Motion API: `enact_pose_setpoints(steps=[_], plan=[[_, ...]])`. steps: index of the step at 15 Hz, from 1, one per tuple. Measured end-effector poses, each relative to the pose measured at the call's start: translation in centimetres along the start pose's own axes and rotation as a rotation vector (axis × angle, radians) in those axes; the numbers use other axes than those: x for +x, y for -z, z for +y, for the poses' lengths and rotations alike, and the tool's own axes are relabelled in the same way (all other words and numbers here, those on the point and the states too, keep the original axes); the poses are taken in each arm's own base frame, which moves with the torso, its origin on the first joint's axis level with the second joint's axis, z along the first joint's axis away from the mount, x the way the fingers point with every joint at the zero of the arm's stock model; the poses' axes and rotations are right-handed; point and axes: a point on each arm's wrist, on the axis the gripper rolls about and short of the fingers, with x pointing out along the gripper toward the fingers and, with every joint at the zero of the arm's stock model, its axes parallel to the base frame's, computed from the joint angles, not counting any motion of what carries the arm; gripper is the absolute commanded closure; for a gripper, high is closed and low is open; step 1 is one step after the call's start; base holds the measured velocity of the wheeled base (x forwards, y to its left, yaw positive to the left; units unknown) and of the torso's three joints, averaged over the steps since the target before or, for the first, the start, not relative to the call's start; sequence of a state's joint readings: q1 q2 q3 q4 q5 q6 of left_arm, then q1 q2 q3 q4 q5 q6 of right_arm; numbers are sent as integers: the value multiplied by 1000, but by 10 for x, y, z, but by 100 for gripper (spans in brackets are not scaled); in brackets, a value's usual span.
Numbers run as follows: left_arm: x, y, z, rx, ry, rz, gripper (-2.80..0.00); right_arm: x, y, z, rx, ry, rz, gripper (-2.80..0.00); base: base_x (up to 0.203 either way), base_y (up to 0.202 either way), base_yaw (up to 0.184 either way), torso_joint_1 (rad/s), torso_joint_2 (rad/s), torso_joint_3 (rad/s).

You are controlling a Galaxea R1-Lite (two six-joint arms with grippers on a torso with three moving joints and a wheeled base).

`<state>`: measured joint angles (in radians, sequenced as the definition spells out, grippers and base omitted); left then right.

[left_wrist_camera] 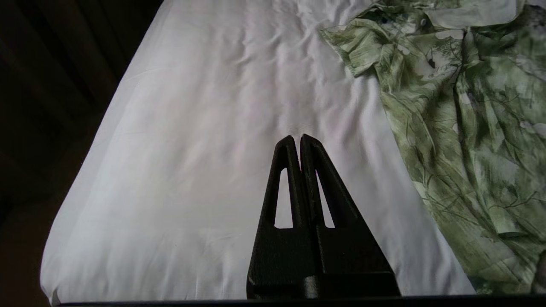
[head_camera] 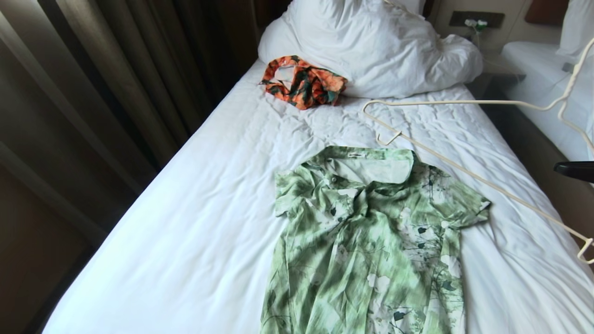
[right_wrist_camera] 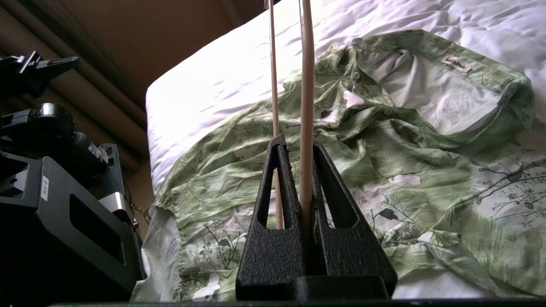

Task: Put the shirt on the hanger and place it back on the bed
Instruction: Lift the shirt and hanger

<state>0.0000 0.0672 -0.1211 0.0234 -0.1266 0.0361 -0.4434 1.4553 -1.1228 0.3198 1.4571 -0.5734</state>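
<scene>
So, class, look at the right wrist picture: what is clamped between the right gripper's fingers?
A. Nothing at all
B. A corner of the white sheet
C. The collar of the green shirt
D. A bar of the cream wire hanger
D: the right gripper is shut on a thin cream bar of the hanger, held above the green shirt, which lies on the bed.

The left tool [left_wrist_camera: 297,137], fingers pressed together, hangs over the bed [left_wrist_camera: 192,140] beside the shirt [left_wrist_camera: 469,128].
</scene>
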Motion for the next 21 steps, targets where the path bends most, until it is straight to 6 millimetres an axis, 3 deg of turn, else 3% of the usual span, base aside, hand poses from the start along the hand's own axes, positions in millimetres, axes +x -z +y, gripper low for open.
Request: enact_pose_setpoints(steps=[4,7,10,13,17,21], plan=[[24,-38,-1,-37,267,113,0,1,1,-11,-19,5,0,0,0,0,0,0,0,0],[68,-64,1,-132,439,257,0,2,6,-22,-21,7,0,0,0,0,0,0,0,0],[130,-80,-3,-250,579,366,0,3,6,-31,-41,35,15,0,0,0,0,0,0,0],[202,-83,-19,-346,669,446,0,3,5,-36,-42,40,16,0,0,0,0,0,0,0],[304,-89,-57,-469,713,449,0,6,5,-40,-43,30,17,0,0,0,0,0,0,0],[388,-80,-100,-527,683,442,0,8,6,-42,-37,25,18,0,0,0,0,0,0,0]])
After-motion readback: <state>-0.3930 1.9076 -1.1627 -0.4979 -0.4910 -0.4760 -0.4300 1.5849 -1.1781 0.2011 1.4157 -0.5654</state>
